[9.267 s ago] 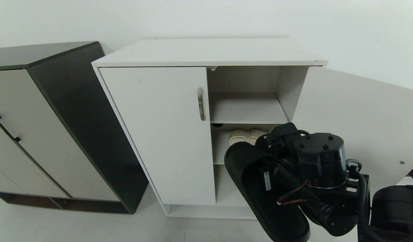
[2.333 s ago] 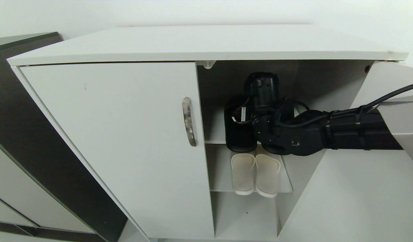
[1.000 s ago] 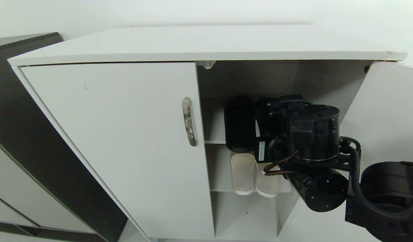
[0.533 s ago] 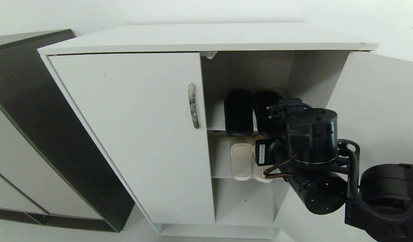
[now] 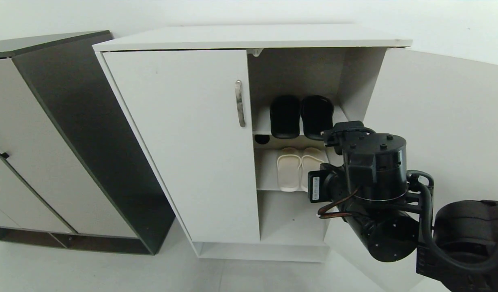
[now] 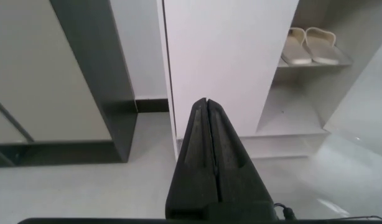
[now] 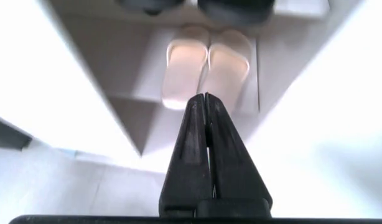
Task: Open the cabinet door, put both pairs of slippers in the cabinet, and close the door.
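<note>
**A:** What is the right gripper (image 7: 206,98) up to?

**B:** Its two fingers are pressed flat together and grip nothing. It sits outside the white cabinet (image 5: 249,36), in front of the open half.

**A:** And the slippers?

**B:** Both pairs are inside. The cream slippers (image 7: 206,59) lie straight ahead of the right gripper's tips, side by side and touching one another on the middle shelf (image 5: 266,174). The black slippers (image 5: 301,115) are one level higher, above and beyond the gripper. They also sit side by side, on the upper shelf (image 5: 260,121).

**A:** Is the gripper touching either pair?

**B:** No, it is apart from both pairs and from the shelves.

**A:** How do the doors stand?

**B:** The right door (image 5: 443,121) is swung wide open, off to the right gripper's right. The left door (image 5: 184,142) is shut, to that gripper's left. Its metal handle (image 5: 239,103) stands upright near the edge that borders the open half.

**A:** And the left gripper (image 6: 206,102)?

**B:** That one is closed too — the fingers meet along one thin line and hold nothing. It hangs low over the pale floor (image 6: 73,186). The shut left door is ahead of its tips, and the cream pair is farther off, past that door's edge. A dark cabinet (image 5: 91,134) stands to its left, just beside the white one.
</note>
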{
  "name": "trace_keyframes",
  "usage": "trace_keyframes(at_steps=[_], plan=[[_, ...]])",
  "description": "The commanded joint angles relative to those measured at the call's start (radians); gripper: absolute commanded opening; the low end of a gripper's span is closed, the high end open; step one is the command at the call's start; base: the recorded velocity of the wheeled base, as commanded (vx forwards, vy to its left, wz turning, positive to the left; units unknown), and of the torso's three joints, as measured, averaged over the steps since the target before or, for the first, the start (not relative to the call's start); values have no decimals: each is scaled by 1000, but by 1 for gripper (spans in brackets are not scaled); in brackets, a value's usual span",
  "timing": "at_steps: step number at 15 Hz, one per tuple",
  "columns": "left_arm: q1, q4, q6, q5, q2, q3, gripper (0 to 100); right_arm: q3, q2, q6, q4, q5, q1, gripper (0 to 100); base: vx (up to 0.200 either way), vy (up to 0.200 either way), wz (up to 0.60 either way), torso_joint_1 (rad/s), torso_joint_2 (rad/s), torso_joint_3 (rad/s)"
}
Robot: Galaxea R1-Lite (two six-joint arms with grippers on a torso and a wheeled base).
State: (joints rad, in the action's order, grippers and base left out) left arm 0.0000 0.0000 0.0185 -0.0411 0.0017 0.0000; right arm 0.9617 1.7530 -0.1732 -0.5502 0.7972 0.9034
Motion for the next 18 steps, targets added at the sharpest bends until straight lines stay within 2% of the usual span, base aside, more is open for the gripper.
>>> trace_keyframes(at_steps=[1, 5, 18], plan=[[0, 0, 0, 0, 0, 0, 0, -3, 3, 1, 1, -1, 0, 0, -200, 0, 0, 2, -2, 2], [0, 0, 0, 0, 0, 0, 0, -11, 3, 4, 0, -1, 0, 0, -200, 0, 0, 5, 1, -1], [0, 0, -2, 1, 0, 0, 0, -17, 8, 6, 1, -3, -1, 0, 0, 0, 0, 0, 0, 0]])
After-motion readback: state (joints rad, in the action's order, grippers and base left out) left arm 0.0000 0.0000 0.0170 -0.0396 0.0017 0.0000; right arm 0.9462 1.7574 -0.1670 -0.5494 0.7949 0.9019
